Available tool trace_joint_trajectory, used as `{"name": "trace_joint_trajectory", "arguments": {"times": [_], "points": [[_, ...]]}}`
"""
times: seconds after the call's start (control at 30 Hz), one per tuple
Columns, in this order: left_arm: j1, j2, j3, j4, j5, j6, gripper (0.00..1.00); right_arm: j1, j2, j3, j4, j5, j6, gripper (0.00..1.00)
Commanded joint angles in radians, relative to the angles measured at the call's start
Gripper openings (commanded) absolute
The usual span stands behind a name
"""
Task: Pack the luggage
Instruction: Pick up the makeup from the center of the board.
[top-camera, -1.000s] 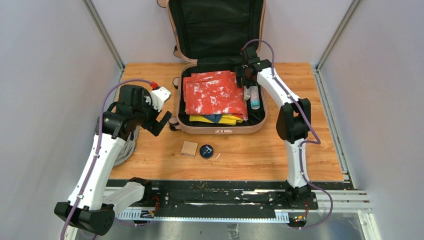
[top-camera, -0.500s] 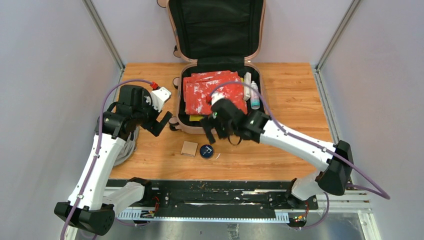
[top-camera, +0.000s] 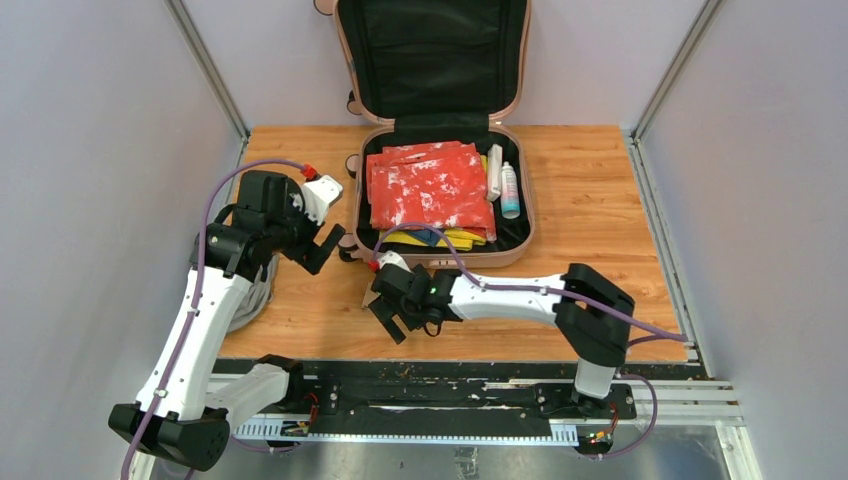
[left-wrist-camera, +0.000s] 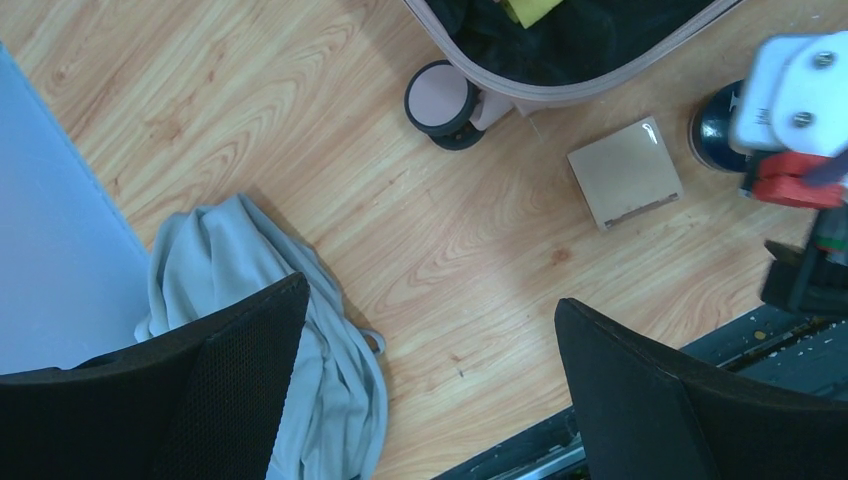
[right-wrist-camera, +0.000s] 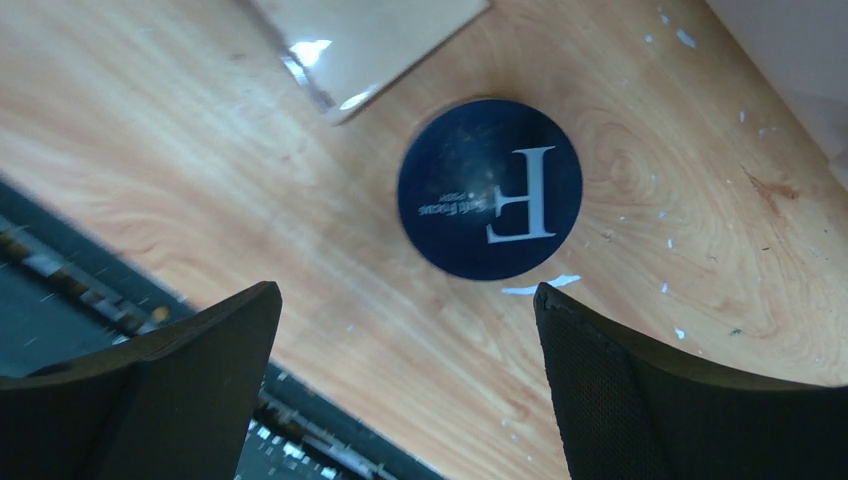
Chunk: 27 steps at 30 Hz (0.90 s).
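Our right hand (right-wrist-camera: 407, 300) hangs wide open over the blue tin (right-wrist-camera: 489, 188) by the table (top-camera: 600, 180)'s front edge. Our left hand (left-wrist-camera: 428, 300) is wide open too.

One suitcase (top-camera: 500, 257), two bottles (top-camera: 510, 190), one tin (right-wrist-camera: 490, 188), one card (left-wrist-camera: 625, 172), one cloth (left-wrist-camera: 205, 270)

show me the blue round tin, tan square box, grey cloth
blue round tin (right-wrist-camera: 490, 188), right wrist view, middle of its top
tan square box (left-wrist-camera: 625, 172), left wrist view, centre of its top
grey cloth (left-wrist-camera: 235, 250), left wrist view, upper folds
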Motion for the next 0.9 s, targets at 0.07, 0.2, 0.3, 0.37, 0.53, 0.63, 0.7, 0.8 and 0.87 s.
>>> {"name": "trace_joint_trajectory", "arguments": {"times": [0.07, 0.2, 0.3, 0.37, 0.53, 0.63, 0.7, 0.8, 0.87], "points": [[0.004, -0.020, 0.007, -0.026, 0.014, -0.009, 1.00, 0.006, 0.103, 0.062, -0.010, 0.193, 0.057, 1.00], [0.004, -0.015, 0.007, -0.026, 0.010, -0.008, 1.00, -0.006, 0.129, 0.059, -0.010, 0.220, 0.074, 1.00], [0.004, -0.014, 0.005, -0.026, 0.016, -0.008, 1.00, -0.024, 0.135, 0.047, 0.013, 0.219, 0.078, 1.00], [0.004, -0.013, 0.004, -0.024, 0.019, -0.011, 1.00, -0.034, 0.138, 0.039, 0.049, 0.216, 0.068, 1.00], [0.004, -0.014, 0.011, -0.024, 0.010, -0.007, 1.00, -0.058, 0.156, 0.037, 0.129, 0.195, 0.049, 0.99], [0.004, -0.016, 0.017, -0.026, 0.002, -0.003, 1.00, -0.063, 0.174, 0.043, 0.144, 0.184, 0.048, 0.96], [0.004, -0.017, 0.020, -0.026, -0.004, -0.001, 1.00, -0.064, 0.183, 0.041, 0.143, 0.179, 0.056, 0.93], [0.004, -0.016, 0.021, -0.025, -0.005, 0.004, 1.00, -0.063, 0.179, 0.018, 0.144, 0.172, 0.078, 0.86], [0.004, -0.015, 0.021, -0.024, -0.003, 0.004, 1.00, -0.063, 0.169, -0.002, 0.144, 0.171, 0.092, 0.79]]}}
